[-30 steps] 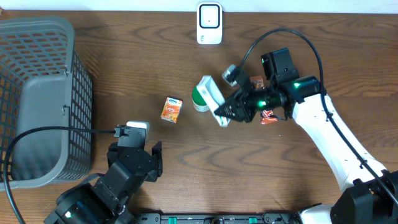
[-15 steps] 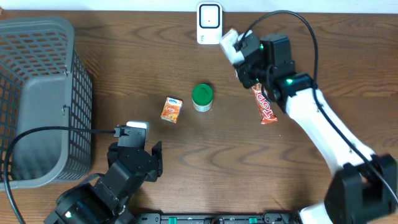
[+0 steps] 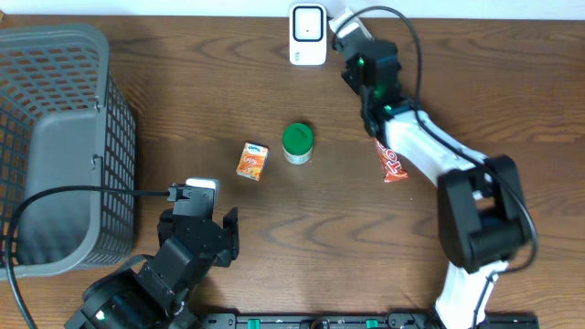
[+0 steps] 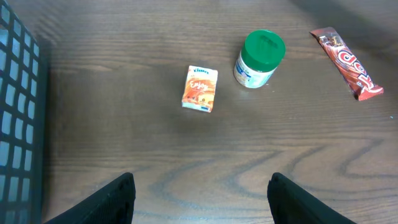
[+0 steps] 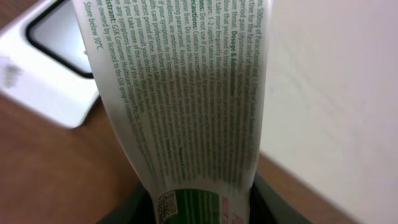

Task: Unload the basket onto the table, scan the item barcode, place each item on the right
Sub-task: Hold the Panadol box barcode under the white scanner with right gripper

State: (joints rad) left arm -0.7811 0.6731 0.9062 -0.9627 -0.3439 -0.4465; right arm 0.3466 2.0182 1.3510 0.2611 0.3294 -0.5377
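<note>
Clenching the paracetamol carton (image 5: 180, 93) in right fingers (image 5: 277, 208) by the far barcode scanner (image 3: 308, 35), left fingers (image 4: 118, 199) released; risking no read by angling the wrong face toward it.

White carton (image 5: 180, 93) — long and flat-sided, dense green small print running along its face, a green band and a small square code mark near the gripped end. Held clear of the desk, pinched at that end in the right claw (image 5: 200, 208), roughly on end in the wrist view and leaning a little. From overhead, carton (image 3: 345, 20) at the desk's far edge, just right of the scanner (image 3: 308, 34). Scanner — a white upright unit with rounded corners and a dark-framed pale window, standing at the far middle of the desk. In the wrist view, scanner (image 5: 46, 74) close behind the carton's left side, its window partly hidden.
</note>
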